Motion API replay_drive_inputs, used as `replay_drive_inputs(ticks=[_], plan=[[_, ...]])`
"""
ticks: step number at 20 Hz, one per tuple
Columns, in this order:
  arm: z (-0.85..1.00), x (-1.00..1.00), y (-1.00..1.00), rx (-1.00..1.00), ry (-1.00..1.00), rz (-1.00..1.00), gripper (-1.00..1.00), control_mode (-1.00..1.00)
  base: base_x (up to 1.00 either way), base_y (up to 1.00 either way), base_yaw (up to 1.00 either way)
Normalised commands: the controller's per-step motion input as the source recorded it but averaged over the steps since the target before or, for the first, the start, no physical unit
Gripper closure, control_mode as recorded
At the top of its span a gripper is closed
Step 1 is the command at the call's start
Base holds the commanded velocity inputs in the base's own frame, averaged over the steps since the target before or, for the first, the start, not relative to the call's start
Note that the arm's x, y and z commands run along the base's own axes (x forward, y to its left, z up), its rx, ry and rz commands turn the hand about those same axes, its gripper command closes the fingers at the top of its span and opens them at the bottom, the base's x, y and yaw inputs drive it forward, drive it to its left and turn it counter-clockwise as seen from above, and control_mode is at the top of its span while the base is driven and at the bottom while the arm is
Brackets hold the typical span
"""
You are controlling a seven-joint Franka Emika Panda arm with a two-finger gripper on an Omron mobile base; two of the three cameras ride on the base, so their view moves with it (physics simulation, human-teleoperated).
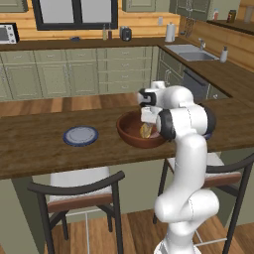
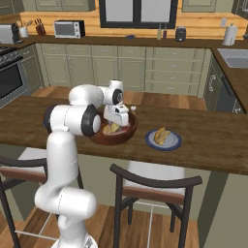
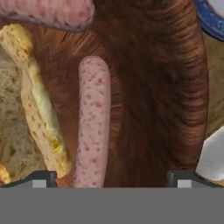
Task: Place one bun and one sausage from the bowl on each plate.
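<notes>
Tabletop (image 1: 39, 149) of dark wood runs across the kitchen as a long island, with two dark-framed stools (image 1: 79, 196) tucked under its near edge. Behind it stand pale green cabinets (image 1: 74, 74), a window, a microwave (image 2: 69, 29) on the back counter and a sink (image 1: 191, 52) on the right-hand counter.

Bowl (image 1: 130, 133) of reddish-brown wood sits near the middle of the tabletop. White arm reaches down into it; the gripper (image 3: 111, 177) hangs low inside the bowl with its jaws spread wide and a sausage loose between them. In the hand view its two dark tips stand far apart at the bottom.

Contents of the bowl, hand view: one sausage (image 3: 92, 122), pinkish and speckled, lies lengthwise on the bowl floor, its near end just inside the left fingertip. A second sausage (image 3: 48, 13) lies across the top edge. A bun (image 3: 37, 100), golden-yellow and split, lies just beside the first sausage on its left.

Plates: one blue-grey plate (image 1: 80, 136) lies bare on the tabletop, well apart from the bowl on the left in the left base view. The other plate (image 2: 174, 142) lies just beside the bowl on its right in the right base view and carries a yellow bun (image 2: 162, 135); whether a sausage lies with it, cannot tell.
</notes>
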Motion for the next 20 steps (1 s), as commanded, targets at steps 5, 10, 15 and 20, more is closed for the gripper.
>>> replay_drive_inputs(ticks=[5, 10, 15, 20], plan=[[-0.26, 0.11, -0.02, -0.01, 0.00, -0.05, -1.00, -1.00, 0.00, 0.00, 0.00], [-0.26, 0.08, 0.00, 0.00, 0.00, -0.04, -1.00, -1.00, 0.00, 0.00, 0.00], [-0.20, 0.00, 0.00, 0.00, 0.00, -0.03, -1.00, -1.00, 0.00, 0.00, 0.00], [-0.24, 0.00, 0.00, 0.00, 0.00, -0.01, -1.00, -1.00, 0.00, 0.00, 0.00]])
